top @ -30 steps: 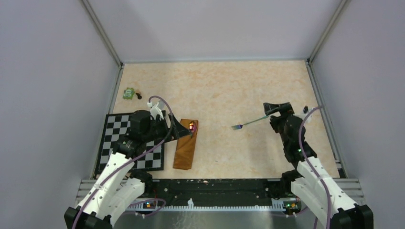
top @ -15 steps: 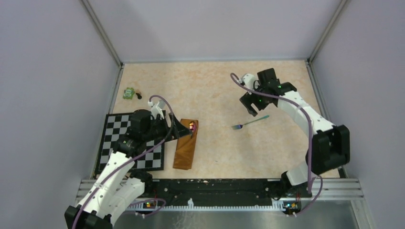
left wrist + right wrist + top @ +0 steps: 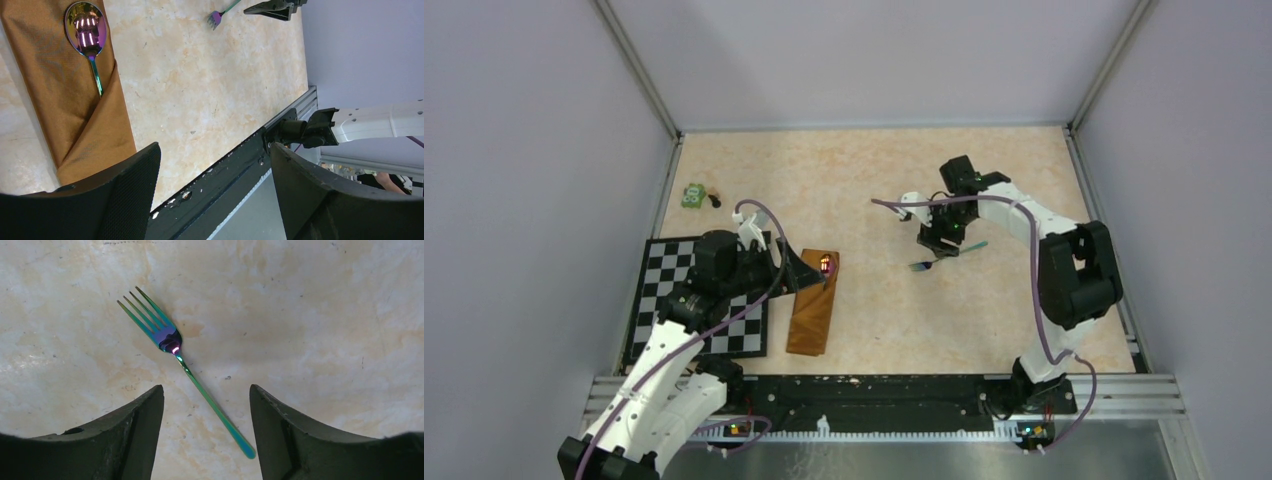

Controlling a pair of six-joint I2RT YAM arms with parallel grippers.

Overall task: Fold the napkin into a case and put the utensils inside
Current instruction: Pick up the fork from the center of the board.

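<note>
Fork (image 3: 167, 337) lying flat between right gripper's (image 3: 206, 390) parted, empty fingers. Left gripper (image 3: 214, 150) hovering beside case (image 3: 60, 100) holding spoon (image 3: 86, 30), fingers wide, gripping nothing.

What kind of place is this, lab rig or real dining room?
Likely a lab test cell: plain lavender wall panels on aluminium framing box in a marbled tabletop, with left arm and right arm bolted to a rail.

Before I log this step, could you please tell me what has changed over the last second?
The right tool swung left and now hangs over the fork, open jaws straddling its handle, nothing gripped. The fork, the left tool open near the case, and the spoon in it stayed put.
</note>
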